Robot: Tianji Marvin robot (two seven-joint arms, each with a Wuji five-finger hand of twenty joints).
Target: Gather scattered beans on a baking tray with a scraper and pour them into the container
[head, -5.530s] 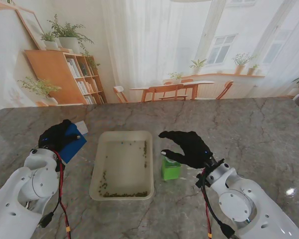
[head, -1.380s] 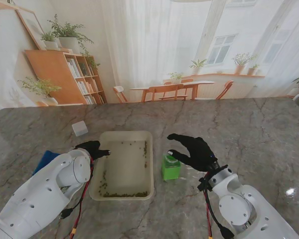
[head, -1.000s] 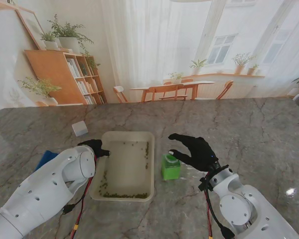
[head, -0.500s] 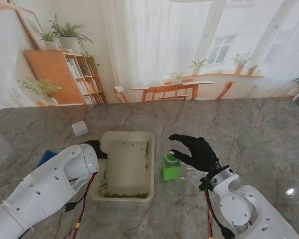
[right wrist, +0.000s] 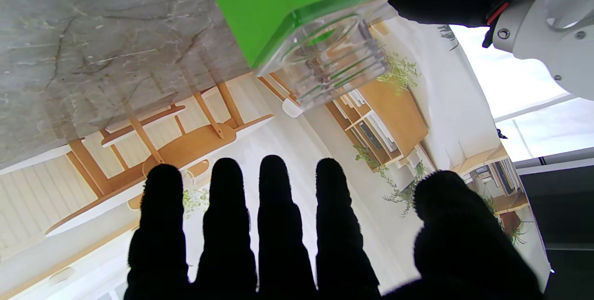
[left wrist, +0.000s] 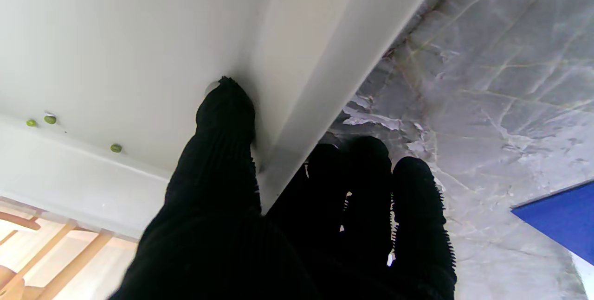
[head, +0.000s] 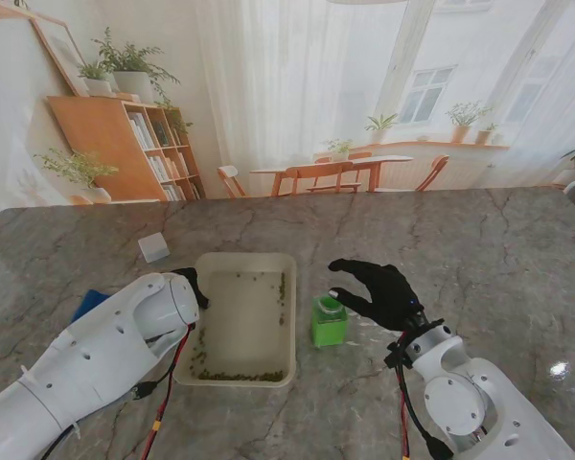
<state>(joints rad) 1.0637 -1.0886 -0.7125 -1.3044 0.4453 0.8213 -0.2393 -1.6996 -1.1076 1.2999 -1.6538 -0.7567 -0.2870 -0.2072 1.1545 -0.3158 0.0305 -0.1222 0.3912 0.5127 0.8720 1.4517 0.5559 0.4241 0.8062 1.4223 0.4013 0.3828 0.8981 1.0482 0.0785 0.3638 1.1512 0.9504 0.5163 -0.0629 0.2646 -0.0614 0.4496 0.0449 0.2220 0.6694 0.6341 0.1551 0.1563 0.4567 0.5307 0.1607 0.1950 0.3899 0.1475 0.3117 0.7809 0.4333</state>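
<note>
Beans (head: 238, 375) lay gathered along the tray's (head: 286, 356) near edge. The left hand (left wrist: 297, 226) pinched its left rim; the right hand (head: 381, 292) hovered spread beside the container (head: 328, 322). Pouring remained.

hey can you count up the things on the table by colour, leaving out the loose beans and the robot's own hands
White or cream: 2, the baking tray and a small white block
Green: 1, the container
Blue: 1, a flat blue item, partly hidden behind the left arm
Total: 4

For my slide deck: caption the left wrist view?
Left hand pinches the baking tray rim, thumb inside, fingers outside.
</note>
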